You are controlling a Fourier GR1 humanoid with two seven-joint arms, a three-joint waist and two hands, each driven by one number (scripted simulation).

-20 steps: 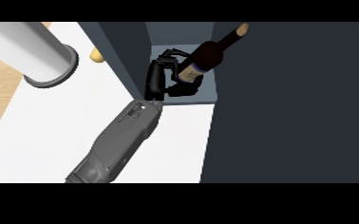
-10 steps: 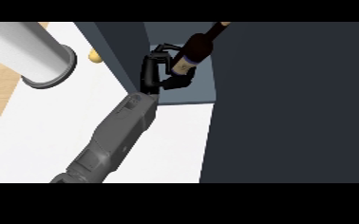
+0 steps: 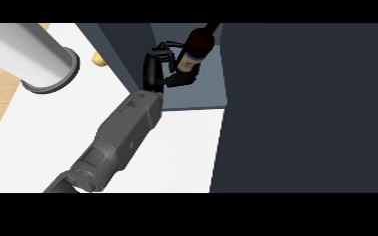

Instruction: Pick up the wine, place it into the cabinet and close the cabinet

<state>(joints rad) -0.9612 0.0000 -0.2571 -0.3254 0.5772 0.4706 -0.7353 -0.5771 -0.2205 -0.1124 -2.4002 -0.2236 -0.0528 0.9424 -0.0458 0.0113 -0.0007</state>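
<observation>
White tabletop (image 3: 184, 150) fills the lower middle of the scene, with the cabinet (image 3: 295, 105) rising dark along its far and right sides. One robot hand (image 3: 159, 70) shows, at the end of a grey forearm that comes up from the lower left; which of the two arms it belongs to I cannot tell from where it enters. That robot hand reaches into the cabinet's open compartment, its black fingers (image 3: 164, 46) and thumb curled round the lower body of the wine (image 3: 193, 52), clasping it at the pale label. Just beyond the fingers, the bottle is dark, tilted with its neck pointing up and away to the right, where the top runs out of view. Behind and beneath the bottle lies the blue-grey floor of the compartment. To the robot hand's right stands the broad dark door panel, well forward of the compartment. To its left, past the cabinet's dark side wall, a small tan knob (image 3: 97, 59) shows, and farther left a large white cylinder (image 3: 37, 55) with a grey rim rests on the tabletop.
</observation>
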